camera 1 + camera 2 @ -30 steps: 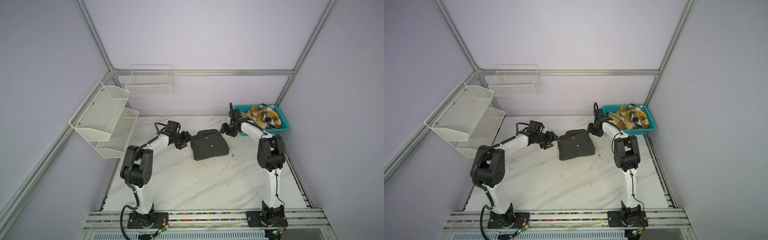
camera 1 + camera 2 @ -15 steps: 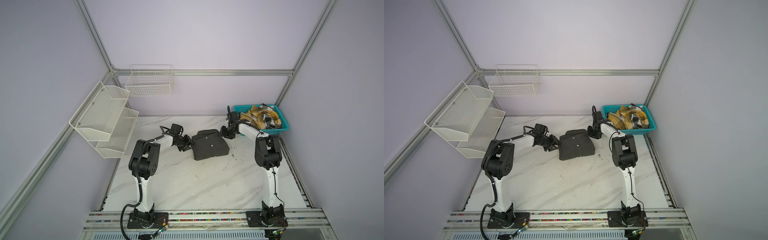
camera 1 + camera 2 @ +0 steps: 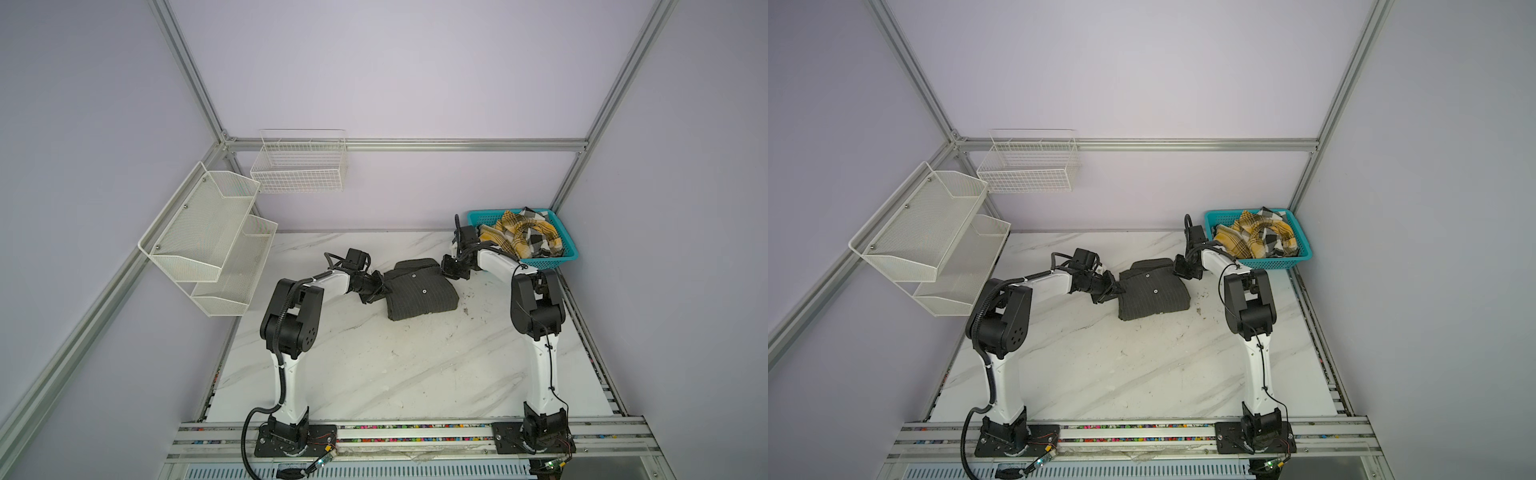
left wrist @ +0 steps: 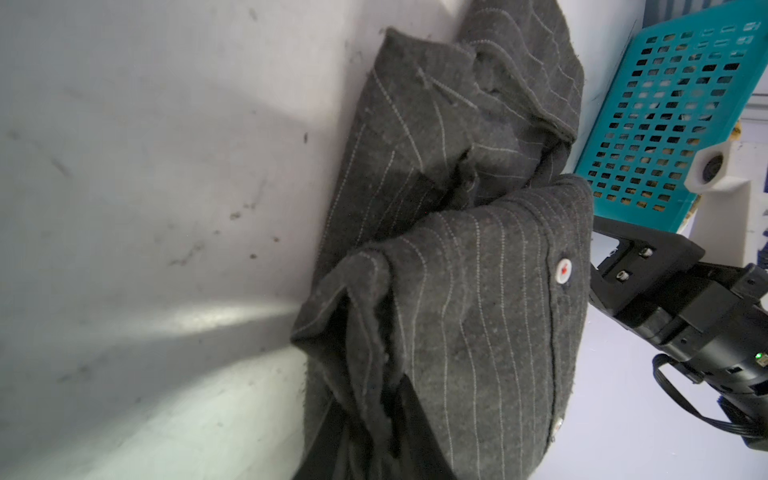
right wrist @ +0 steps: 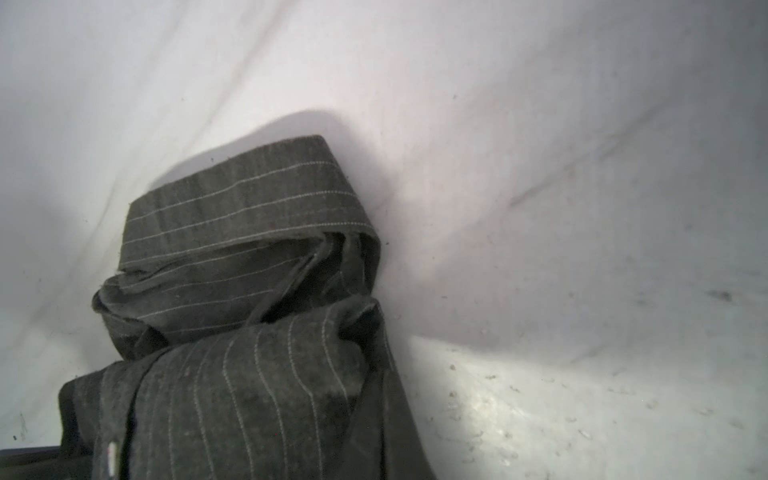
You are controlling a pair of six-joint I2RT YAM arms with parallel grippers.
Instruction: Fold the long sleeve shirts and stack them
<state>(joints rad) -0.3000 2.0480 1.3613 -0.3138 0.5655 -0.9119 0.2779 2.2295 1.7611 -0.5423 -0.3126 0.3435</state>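
Note:
The dark charcoal pinstriped shirt [image 3: 420,291] [image 3: 1153,291] lies folded on the marble table [image 3: 395,365], buttons up. My left gripper [image 3: 379,288] [image 3: 1112,289] is at its left edge; in the left wrist view the gripper [image 4: 374,436] is nearly shut on bunched layers of this shirt [image 4: 478,311]. My right gripper [image 3: 448,271] [image 3: 1180,271] is at the shirt's back right corner, and in the right wrist view it [image 5: 382,444] is shut on the shirt's [image 5: 249,407] edge. The yellow plaid shirt [image 3: 521,236] [image 3: 1257,240] lies crumpled in the teal basket [image 3: 552,259].
The teal basket [image 3: 1275,262] [image 4: 665,116] stands at the back right corner, just behind the right arm. White mesh shelves [image 3: 208,232] hang on the left wall, and a wire basket [image 3: 299,166] hangs on the back wall. A metal rail [image 3: 415,432] runs along the front.
The right gripper has closed and the left has nearly closed, each at its own side of the dark shirt. The left arm has folded in and slid its gripper right onto the shirt's left edge.

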